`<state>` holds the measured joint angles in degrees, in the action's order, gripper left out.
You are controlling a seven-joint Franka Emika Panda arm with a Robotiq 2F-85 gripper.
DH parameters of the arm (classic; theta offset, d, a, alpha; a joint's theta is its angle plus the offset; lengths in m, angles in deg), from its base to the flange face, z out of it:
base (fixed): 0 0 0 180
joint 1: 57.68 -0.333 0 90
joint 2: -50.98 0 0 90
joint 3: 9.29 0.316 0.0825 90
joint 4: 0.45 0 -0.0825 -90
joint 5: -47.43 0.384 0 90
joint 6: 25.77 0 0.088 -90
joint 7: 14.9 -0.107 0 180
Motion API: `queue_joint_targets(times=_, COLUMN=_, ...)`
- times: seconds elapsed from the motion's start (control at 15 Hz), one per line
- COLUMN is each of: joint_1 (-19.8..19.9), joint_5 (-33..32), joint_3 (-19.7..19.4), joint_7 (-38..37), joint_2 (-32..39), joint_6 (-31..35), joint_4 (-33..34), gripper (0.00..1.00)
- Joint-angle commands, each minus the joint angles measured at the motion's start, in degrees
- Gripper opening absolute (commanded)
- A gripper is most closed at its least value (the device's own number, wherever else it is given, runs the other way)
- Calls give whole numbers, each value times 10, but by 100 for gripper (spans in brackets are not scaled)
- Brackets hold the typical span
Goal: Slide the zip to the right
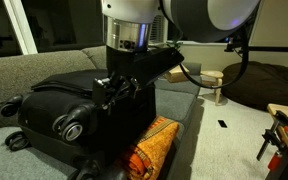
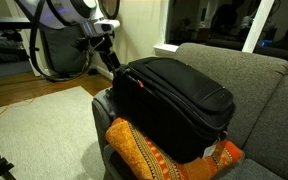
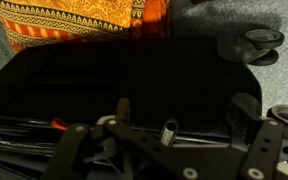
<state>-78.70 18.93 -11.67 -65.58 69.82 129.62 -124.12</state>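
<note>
A black suitcase (image 1: 69,105) lies on a grey couch; it shows in both exterior views (image 2: 179,95). Its small metal zip pull (image 3: 169,131) stands up from the zip line along the case's edge in the wrist view. My gripper (image 3: 184,115) hangs over that edge with its fingers wide apart, the zip pull between them and nearer the left finger, touching neither. In the exterior views the gripper (image 1: 114,88) (image 2: 110,58) sits at the end of the case by the wheels. The zip itself is too dark to trace.
An orange patterned cushion (image 1: 149,148) (image 2: 149,155) lies under the suitcase on the couch (image 2: 254,75). Suitcase wheels (image 1: 72,127) (image 3: 259,40) stick out. A small wooden table (image 1: 214,82) stands beyond the couch, and a rug (image 2: 34,130) lies on the floor.
</note>
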Motion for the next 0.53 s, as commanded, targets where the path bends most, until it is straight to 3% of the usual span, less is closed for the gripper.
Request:
queue_joint_targets(times=0.0, joint_1=-12, joint_5=-23, joint_3=-17, joint_7=-32, joint_2=-3, joint_6=5, joint_4=-4, gripper=100)
queue_joint_targets(times=0.47, joint_1=-7, joint_5=-13, joint_3=-19, joint_7=-32, joint_2=-2, joint_6=5, joint_4=4, gripper=100)
